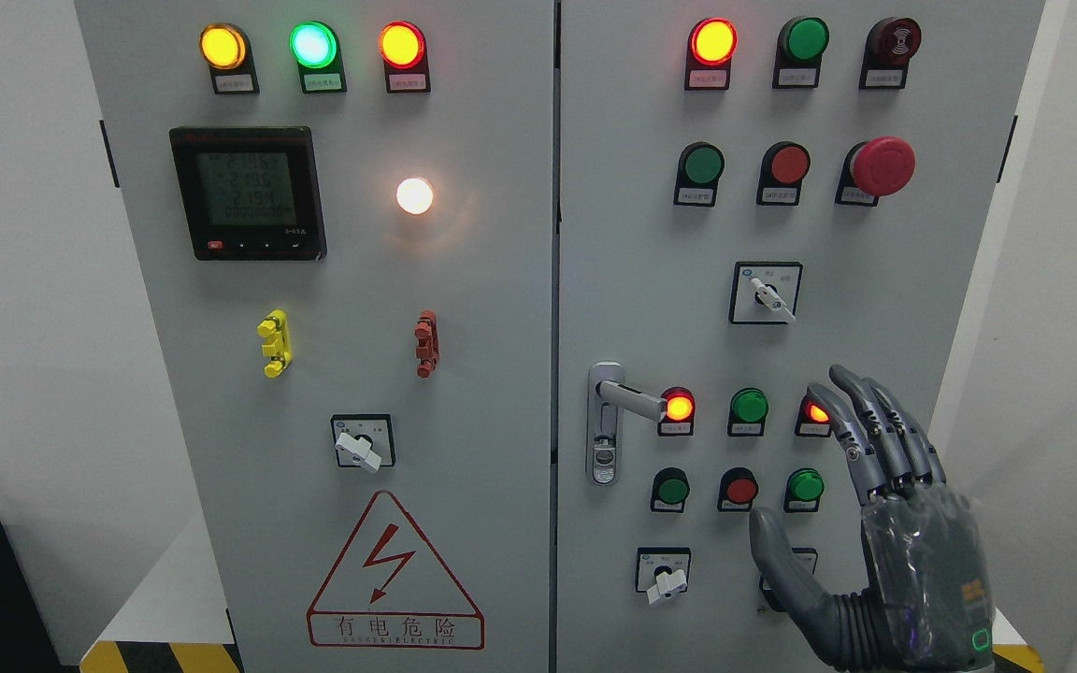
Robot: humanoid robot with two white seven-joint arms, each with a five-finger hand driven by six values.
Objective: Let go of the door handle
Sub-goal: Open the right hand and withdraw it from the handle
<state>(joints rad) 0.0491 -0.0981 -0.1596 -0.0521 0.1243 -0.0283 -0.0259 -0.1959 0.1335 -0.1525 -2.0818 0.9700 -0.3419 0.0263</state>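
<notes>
Fingers [861, 421] of the right hand [894, 523] spread, holding nothing, lower right, well apart from the stiff metal door handle [630, 400] at centre.

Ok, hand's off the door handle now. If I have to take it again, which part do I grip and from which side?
Grip the lever of the door handle, the bar that sticks out rightward from its pivot on the upright plate. Its free end, near the lit red lamp, is the clearest part. Come from the right and slightly below, where the open right hand already is, and wrap the fingers over the bar.
</notes>
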